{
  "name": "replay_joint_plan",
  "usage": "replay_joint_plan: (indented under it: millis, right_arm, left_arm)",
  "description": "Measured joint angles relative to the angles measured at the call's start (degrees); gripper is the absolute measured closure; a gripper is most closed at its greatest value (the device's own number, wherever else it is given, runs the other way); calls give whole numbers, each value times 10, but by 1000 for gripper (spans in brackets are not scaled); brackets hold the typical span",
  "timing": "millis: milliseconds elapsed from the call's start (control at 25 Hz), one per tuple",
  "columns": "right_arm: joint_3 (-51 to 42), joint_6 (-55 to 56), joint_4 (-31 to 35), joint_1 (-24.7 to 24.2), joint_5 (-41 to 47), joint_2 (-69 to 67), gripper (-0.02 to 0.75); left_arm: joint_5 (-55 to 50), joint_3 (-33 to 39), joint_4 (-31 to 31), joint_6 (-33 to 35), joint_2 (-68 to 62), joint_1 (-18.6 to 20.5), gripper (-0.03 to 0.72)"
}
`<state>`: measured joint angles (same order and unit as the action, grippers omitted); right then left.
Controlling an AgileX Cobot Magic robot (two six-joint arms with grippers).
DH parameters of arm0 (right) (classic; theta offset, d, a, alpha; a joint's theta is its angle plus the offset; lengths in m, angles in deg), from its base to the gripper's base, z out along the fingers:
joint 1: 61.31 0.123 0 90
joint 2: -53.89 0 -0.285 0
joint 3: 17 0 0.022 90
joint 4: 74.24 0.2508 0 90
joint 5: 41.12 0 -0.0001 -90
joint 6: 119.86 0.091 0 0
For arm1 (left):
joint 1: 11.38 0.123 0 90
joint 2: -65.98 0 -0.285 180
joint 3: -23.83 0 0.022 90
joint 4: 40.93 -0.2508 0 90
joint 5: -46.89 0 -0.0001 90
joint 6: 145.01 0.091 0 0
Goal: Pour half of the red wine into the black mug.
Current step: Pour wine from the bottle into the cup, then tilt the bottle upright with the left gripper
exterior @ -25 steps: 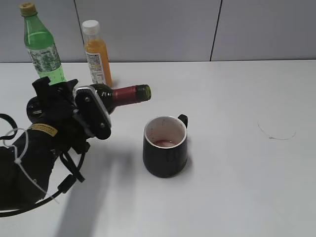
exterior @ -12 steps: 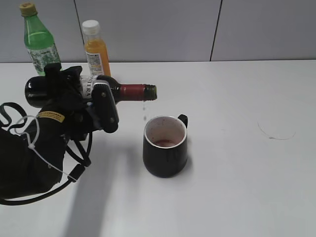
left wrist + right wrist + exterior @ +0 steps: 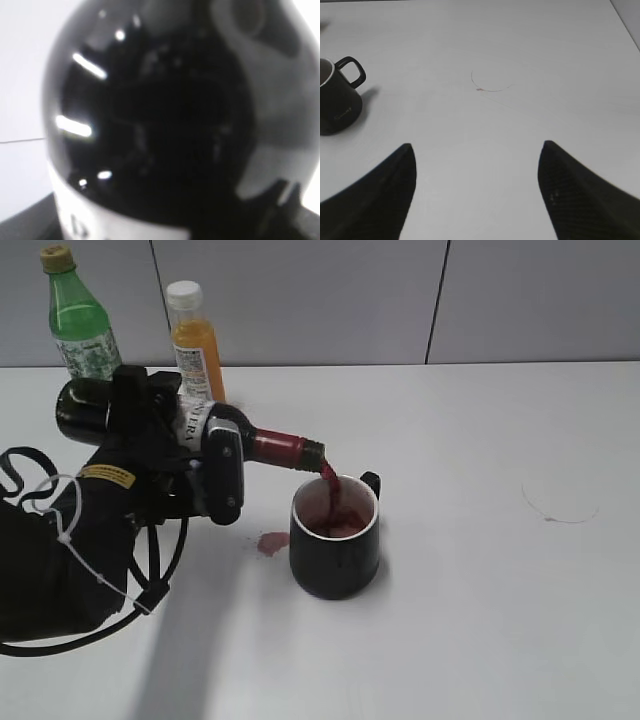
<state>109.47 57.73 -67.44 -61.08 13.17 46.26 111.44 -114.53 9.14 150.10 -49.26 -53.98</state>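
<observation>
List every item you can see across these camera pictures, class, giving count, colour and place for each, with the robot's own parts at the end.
wine bottle: one, dark glass with red foil neck, tilted over the mug, pouring.
black mug: one, black with white rim, table centre, red wine inside.
wine spill: one, reddish, on the table left of the mug.
green bottle: one, back left.
orange juice bottle: one, white cap, back left.
table: one, white.
left pincer: one, black, shut on the wine bottle.
right pincer: one, black, open above bare table.

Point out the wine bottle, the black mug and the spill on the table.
wine bottle (image 3: 278, 446), exterior view, on its red foil neck.
black mug (image 3: 335, 562), exterior view, on its outer front wall.
spill (image 3: 271, 543), exterior view, on the reddish puddle left of the mug.
</observation>
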Motion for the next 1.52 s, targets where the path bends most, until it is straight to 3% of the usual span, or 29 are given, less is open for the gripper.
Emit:
replay_joint_plan:
  millis: [1520]
  right_arm:
    - [0,0,0,0,0,0,164]
  left_arm:
    - [5,0,6,46,0,0,138]
